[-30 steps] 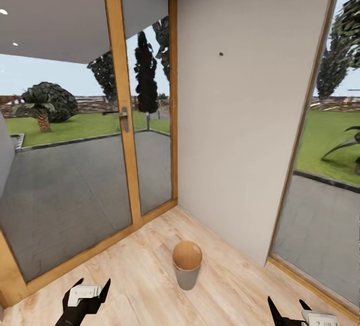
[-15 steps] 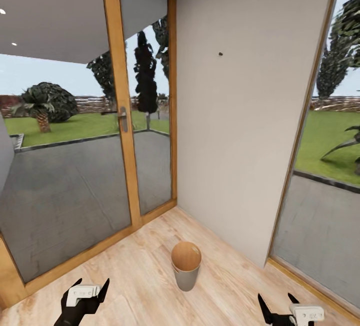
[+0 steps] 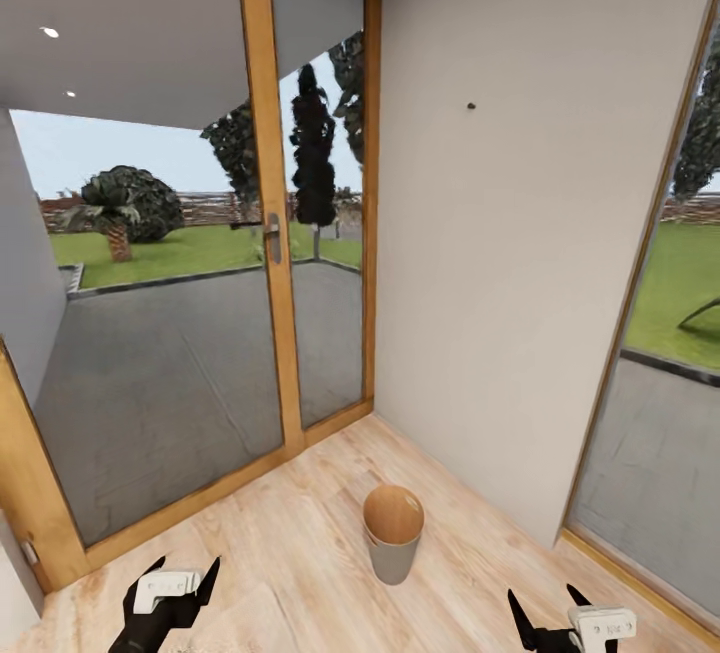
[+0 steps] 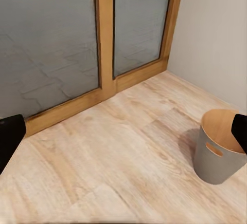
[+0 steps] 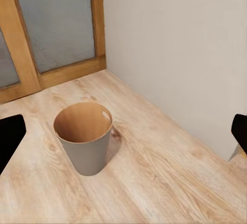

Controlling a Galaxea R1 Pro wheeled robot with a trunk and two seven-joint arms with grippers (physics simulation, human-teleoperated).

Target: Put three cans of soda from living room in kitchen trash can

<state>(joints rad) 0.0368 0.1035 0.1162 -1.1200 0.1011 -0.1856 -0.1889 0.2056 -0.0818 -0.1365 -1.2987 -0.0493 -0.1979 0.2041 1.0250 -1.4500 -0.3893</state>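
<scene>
At the lower left of the head view, the black two-fingered left gripper [image 3: 181, 573] with its white body hangs above the light wood plank floor [image 3: 290, 573], its fingers spread apart and nothing between them. Behind it stands the wood-framed glass door [image 3: 160, 333] with a metal lever handle [image 3: 273, 233], and through the panes a grey paved terrace, green lawn and dark trees are visible. Toward the centre, the small round tapering bin [image 3: 393, 532], pale grey outside and coppery brown inside, stands upright on the floor near the corner where the door frame meets the plain white wall [image 3: 520, 233]. Its interior appears empty in the right wrist view [image 5: 85, 136], and a slot handle cut in its side is visible in the left wrist view [image 4: 221, 152]. The bin lies ahead of and between the two grippers, apart from both. At the lower right, the black right gripper [image 3: 545, 608] is likewise released, fingers parted and holding nothing. Beyond it, a second wood-framed glass panel [image 3: 660, 373] runs along the right edge.
</scene>
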